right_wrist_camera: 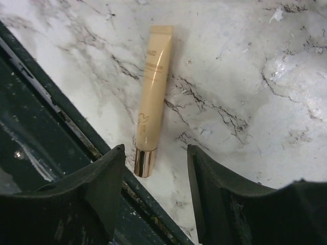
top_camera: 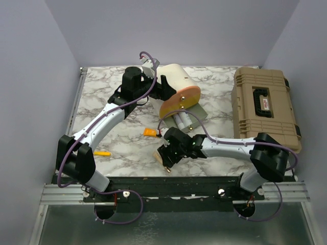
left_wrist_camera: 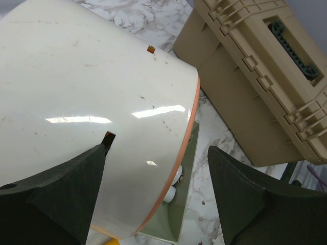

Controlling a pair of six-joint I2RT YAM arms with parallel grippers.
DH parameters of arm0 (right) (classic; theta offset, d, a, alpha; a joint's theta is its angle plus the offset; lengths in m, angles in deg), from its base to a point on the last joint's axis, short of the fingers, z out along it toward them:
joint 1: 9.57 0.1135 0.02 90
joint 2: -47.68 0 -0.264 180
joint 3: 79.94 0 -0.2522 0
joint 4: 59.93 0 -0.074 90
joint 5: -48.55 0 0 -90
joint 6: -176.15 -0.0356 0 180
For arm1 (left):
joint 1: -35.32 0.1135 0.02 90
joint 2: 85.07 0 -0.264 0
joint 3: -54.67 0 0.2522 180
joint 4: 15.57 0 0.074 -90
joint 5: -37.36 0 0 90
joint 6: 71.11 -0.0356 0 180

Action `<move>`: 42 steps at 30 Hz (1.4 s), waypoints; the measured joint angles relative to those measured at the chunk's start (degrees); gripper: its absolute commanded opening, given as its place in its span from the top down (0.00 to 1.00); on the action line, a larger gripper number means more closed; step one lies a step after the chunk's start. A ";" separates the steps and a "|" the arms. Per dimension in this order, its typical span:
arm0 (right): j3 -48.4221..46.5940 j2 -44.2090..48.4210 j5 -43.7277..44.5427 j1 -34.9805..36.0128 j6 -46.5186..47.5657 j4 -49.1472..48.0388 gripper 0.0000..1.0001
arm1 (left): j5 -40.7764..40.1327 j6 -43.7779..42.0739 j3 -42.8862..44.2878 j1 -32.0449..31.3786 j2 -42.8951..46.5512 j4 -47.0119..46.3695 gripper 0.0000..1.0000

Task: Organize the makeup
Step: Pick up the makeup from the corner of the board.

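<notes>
The top view alone gives the whole layout: the left gripper [top_camera: 164, 84] is at the back of the marble table [top_camera: 122, 148], beside a big round case [top_camera: 176, 81] that stands upright with its orange face toward the front; the right gripper [top_camera: 167, 159] hangs low at the near edge; an orange tube [top_camera: 149, 132] lies between the two arms; a yellow pen [top_camera: 102, 153] lies alone near the left arm's base; a tan toolbox [top_camera: 263, 104] stands closed on the right; white tubes [top_camera: 183, 121] lie side by side in the pulled-out greenish drawer of the case.

The left wrist view adds what the top view cannot: the jaws are apart; the case fills most of the space between them; one finger [left_wrist_camera: 56, 199] is at its wall, and the other has a clear gap to it; the wall is glossy cream plastic, smoothly curved, with small scuffs and a thin orange edge; the toolbox is matte and ribbed.

The right wrist view shows a slim tube [right_wrist_camera: 150, 97] with a cream body and a shiny gold cap, flat on the marble; the jaws are apart, one on each side of the cap end, and no contact is visible; the cap end is close to the dark rail [right_wrist_camera: 46, 102] at the table's edge; in the top view this tube is mostly hidden under the gripper.
</notes>
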 measured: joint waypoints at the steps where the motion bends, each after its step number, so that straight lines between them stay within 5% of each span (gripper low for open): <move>1: -0.50 -0.90 0.68 0.07 -0.28 0.55 0.46 | 0.00 0.00 0.00 0.00 0.00 -0.02 0.17; 13: -4.70 -6.93 3.41 4.02 -1.57 3.39 0.54 | 0.02 -0.02 -0.26 0.00 0.00 -0.57 0.17; 21: -4.81 -8.13 9.22 4.70 -3.21 4.96 0.74 | 0.02 -0.02 -0.33 0.00 0.00 -0.61 0.17; 31: -1.75 -6.38 10.69 4.74 -4.37 1.99 0.85 | 0.02 0.02 -0.37 0.00 0.00 -0.74 0.17; 34: -1.75 -6.43 10.69 4.76 -4.42 1.51 0.97 | 0.00 0.02 -0.37 0.00 0.00 -0.72 0.17; 42: -1.11 -3.82 12.09 4.76 -4.39 0.83 1.00 | -0.11 -0.04 -0.70 0.00 0.00 -1.27 0.17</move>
